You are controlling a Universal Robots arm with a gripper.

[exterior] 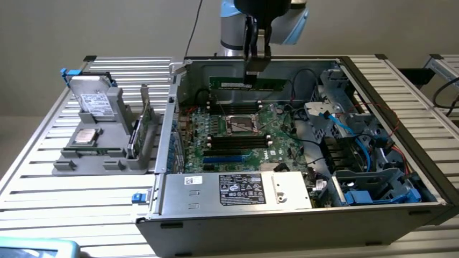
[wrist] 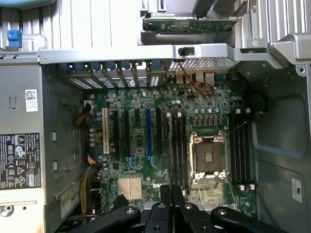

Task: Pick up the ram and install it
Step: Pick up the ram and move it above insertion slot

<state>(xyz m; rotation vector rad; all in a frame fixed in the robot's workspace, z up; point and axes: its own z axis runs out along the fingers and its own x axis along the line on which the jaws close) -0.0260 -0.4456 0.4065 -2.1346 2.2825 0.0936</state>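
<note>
While the gripper [exterior: 256, 71] hangs over the open computer case [exterior: 287, 231], it pinches the ram [exterior: 229, 84] by its upper edge. Ram is level and lengthwise, held above the motherboard [exterior: 281, 129], over the slots on the near side of the CPU socket [exterior: 242, 124].

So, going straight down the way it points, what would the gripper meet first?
The gripper's held thin green ram stick would likely touch the black memory slots beside the processor socket first; depth unclear.
</note>
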